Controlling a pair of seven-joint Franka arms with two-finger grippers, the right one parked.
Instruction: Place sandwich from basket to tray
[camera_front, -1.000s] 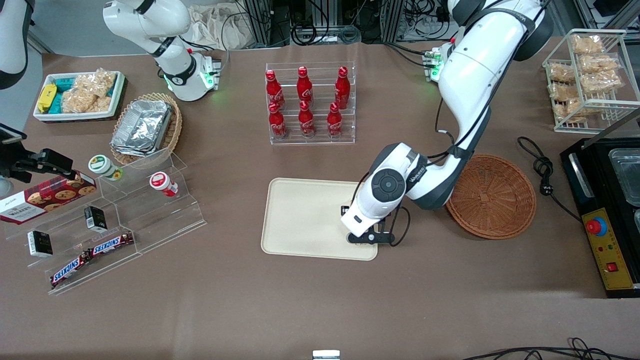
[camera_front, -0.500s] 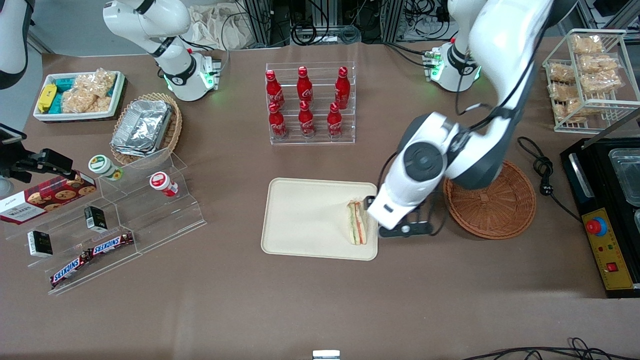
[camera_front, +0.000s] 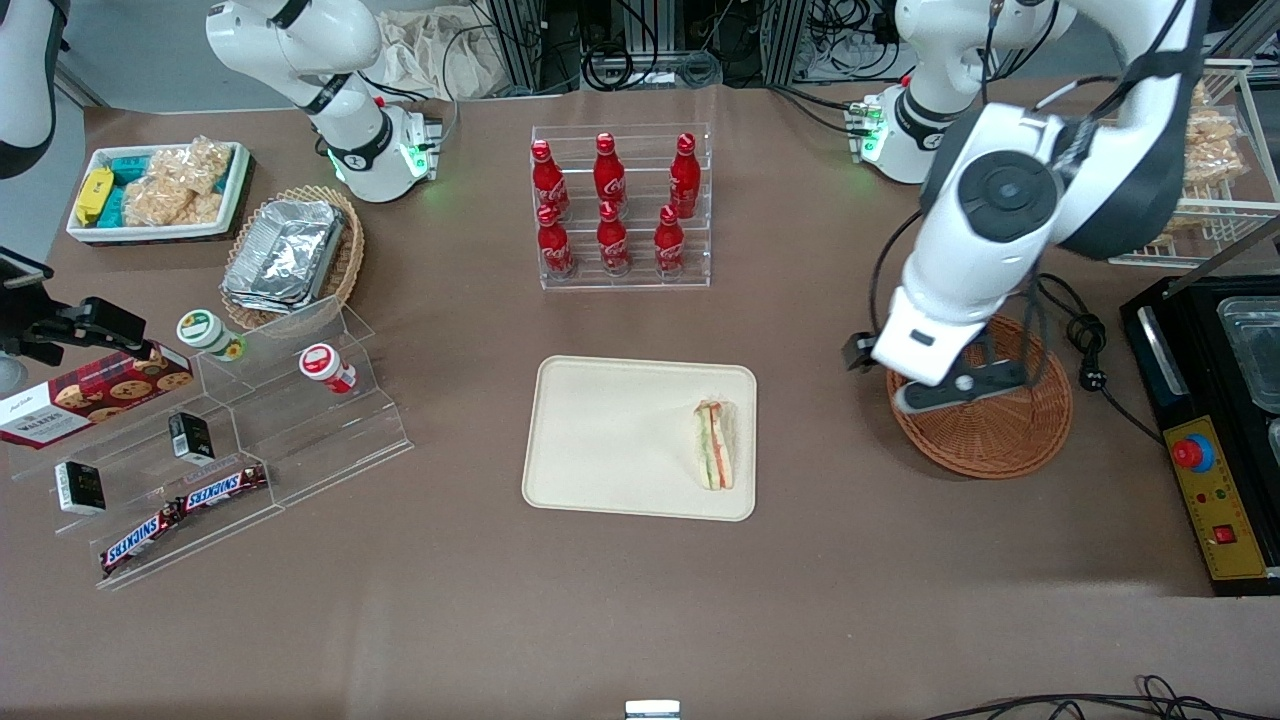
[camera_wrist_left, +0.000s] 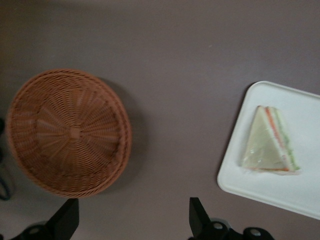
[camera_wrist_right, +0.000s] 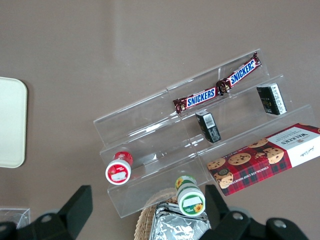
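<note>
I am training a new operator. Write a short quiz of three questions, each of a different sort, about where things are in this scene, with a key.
1. True or false: the sandwich lies in the basket.
2. Multiple choice: the end effector is A) shut on the sandwich, B) open and holding nothing, C) shut on a bottle.
3. Fill in: the sandwich rests on the tray, near the edge that faces the ____.

Key
1. False. It lies on the tray, and the basket holds nothing.
2. B. It hangs open above the table, by the basket.
3. basket
</note>
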